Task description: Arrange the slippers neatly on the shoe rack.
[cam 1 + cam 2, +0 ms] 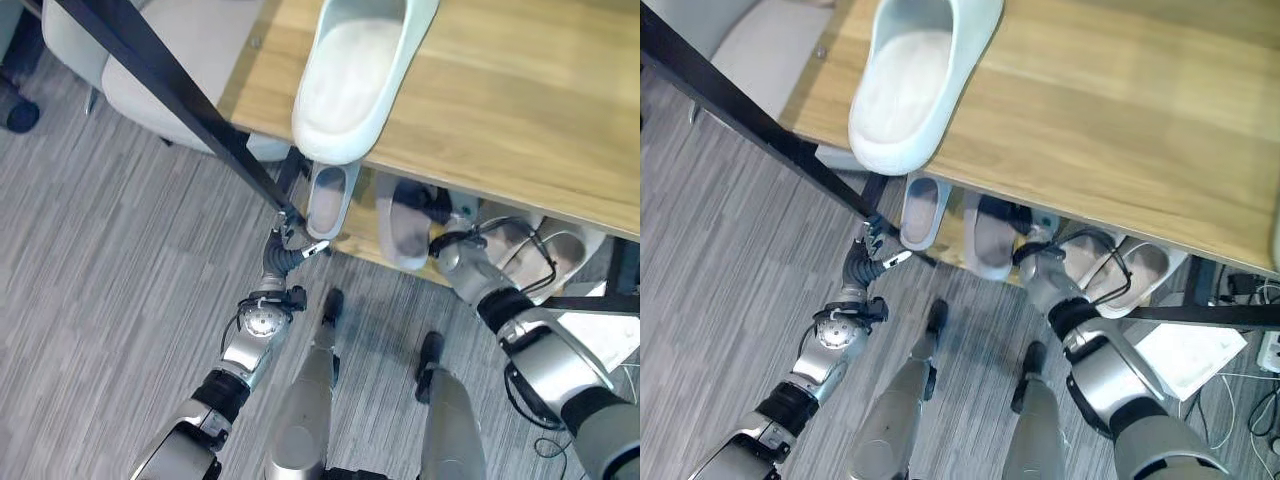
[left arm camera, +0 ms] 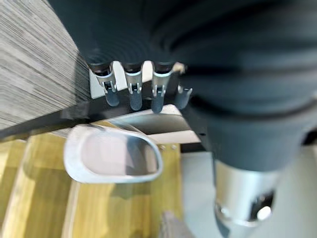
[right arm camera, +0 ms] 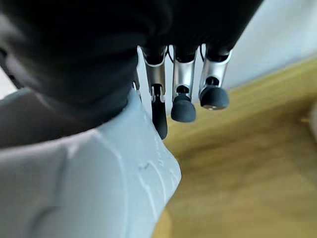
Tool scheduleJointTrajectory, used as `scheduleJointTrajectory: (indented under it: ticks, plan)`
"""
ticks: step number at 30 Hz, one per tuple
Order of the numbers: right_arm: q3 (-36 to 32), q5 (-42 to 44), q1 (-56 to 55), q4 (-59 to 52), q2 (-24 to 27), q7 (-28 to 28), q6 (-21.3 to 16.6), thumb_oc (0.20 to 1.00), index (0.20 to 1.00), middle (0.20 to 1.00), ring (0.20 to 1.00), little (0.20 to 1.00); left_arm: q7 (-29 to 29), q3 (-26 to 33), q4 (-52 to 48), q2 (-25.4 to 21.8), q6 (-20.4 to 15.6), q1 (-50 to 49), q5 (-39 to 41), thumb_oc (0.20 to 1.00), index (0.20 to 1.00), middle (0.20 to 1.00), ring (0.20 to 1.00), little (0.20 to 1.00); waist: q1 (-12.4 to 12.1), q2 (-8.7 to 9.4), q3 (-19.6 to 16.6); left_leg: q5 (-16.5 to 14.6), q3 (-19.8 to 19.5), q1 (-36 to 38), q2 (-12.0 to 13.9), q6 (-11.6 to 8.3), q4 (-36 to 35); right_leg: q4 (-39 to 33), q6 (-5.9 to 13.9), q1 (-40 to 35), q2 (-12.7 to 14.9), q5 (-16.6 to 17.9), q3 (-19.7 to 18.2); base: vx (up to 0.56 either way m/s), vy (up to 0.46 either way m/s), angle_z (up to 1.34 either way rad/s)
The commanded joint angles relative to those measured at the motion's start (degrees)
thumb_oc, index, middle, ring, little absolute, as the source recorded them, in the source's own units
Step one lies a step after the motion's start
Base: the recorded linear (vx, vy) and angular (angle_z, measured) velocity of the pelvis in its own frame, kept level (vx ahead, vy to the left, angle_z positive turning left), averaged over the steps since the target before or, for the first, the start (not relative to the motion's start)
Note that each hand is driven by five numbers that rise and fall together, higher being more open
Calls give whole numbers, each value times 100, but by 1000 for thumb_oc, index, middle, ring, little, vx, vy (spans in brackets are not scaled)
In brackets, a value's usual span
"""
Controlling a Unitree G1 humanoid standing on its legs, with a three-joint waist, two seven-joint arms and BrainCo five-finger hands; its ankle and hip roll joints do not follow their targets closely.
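Observation:
A pale slipper (image 1: 350, 80) lies on the wooden top shelf (image 1: 520, 110) of the shoe rack, its heel hanging over the front edge. On the lower shelf stand more pale slippers: one (image 1: 328, 200) at the left, one (image 1: 403, 232) beside it, others (image 1: 565, 255) at the right. My left hand (image 1: 285, 250) is open at the rack's black slanted leg (image 1: 170, 85), with its straight fingers (image 2: 133, 89) touching the bar. My right hand (image 1: 458, 255) reaches under the top shelf beside the middle slipper. Its fingers (image 3: 183, 94) are mostly curled, and a pale slipper (image 3: 99, 188) lies against its palm side.
A pale upholstered chair (image 1: 170, 60) stands behind the rack's left end. At the right, a white box (image 1: 1185, 355) and a power strip (image 1: 1270, 350) lie on the grey carpet (image 1: 100, 260).

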State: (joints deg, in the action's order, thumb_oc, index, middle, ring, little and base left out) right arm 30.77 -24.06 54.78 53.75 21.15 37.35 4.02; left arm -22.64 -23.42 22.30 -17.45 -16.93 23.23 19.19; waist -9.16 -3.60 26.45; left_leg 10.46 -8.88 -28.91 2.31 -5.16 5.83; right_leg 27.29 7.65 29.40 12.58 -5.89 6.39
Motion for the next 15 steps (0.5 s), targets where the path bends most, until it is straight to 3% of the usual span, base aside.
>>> scheduleJointTrajectory:
  ticks: [1, 7, 9, 10, 15]
  plan:
    - [-43, 229, 387, 127, 192, 390, -59, 200, 200, 200, 200, 200, -90, -183, -582, -121, -428, 299, 5, 1000, 1000, 1000, 1000, 1000, -139, 207, -54, -754, -74, -344, -10, -29, 810, -759, 185, -331, 154, 318, 175, -36, 4, 6]
    - [90, 678, 891, 951, 377, 389, -146, 200, 200, 200, 200, 200, 33, -451, -774, -109, -389, 567, 53, 1000, 1000, 1000, 1000, 1000, -315, 150, 24, -792, -196, -671, -84, -55, 958, -594, 180, -91, 199, 231, 323, -4, -26, 13]
    - [241, 829, 1069, 1389, 390, 158, -150, 200, 200, 200, 200, 200, 159, -538, -808, -108, -362, 647, 123, 1000, 1000, 1000, 1000, 1000, -407, 134, 20, -795, -258, -723, -106, -63, 951, -598, 171, -95, 209, 203, 405, 37, -34, 31]
    - [346, 849, 1159, 1545, 365, 7, -124, 1000, 1000, 1000, 1000, 1000, 202, -569, -813, -117, -349, 661, 146, 1000, 1000, 1000, 1000, 1000, -446, 142, 22, -801, -273, -730, -105, -66, 946, -618, 171, -109, 211, 197, 426, 23, -31, 20]
    - [346, 1143, 1352, 1890, 159, -312, -128, 1000, 1000, 1000, 1000, 1000, 313, -568, -815, -151, -286, 684, 206, 1000, 1000, 1000, 1000, 1000, -522, 158, 30, -832, -300, -686, -128, -66, 935, -688, 149, -208, 205, 173, 505, 19, -19, 6]
